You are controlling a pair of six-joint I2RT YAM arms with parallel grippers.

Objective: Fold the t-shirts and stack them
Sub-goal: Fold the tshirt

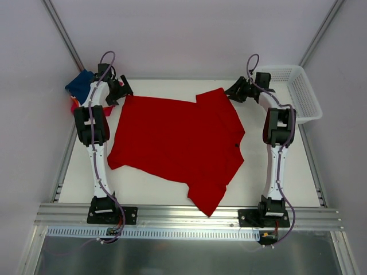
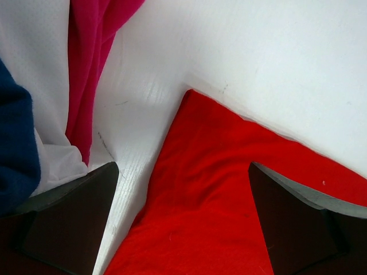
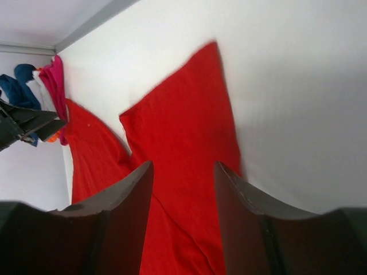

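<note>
step: judged as the grasp stage of the first fold; red shirt (image 1: pixel 175 140) lies spread out flat, no fold in it yet
red shirt: middle of the desk (image 1: pixel 149 186), neck side toward the right arm, hem toward the left arm, one sleeve pointing far, the other pointing at the near edge
left pincer (image 1: pixel 117 89): jaws apart, straddling the shirt's far-left corner; wrist view shows the corner between the fingers (image 2: pixel 74 217); contact with the cloth cannot be told
right pincer (image 1: pixel 238 91): jaws apart, over the far sleeve; wrist view shows the sleeve running up between the two fingers
stack: far-left corner of the desk, navy tee (image 1: pixel 80 83) on top, white tee (image 2: pixel 34 57) and magenta tee (image 2: pixel 92 57) just beside the left pincer
basket (image 1: pixel 279 69): far right, apart from the shirt
next move: likely drop both pincers onto the cloth, clamp the corner and the sleeve, then lift and carry the far edge toward the near edge in step
needs: a pinch of one layer only, both arms at matched pace so the fold line stays straight
risk: left fingers sit close to the magenta cloth and could snag it on closing
</note>
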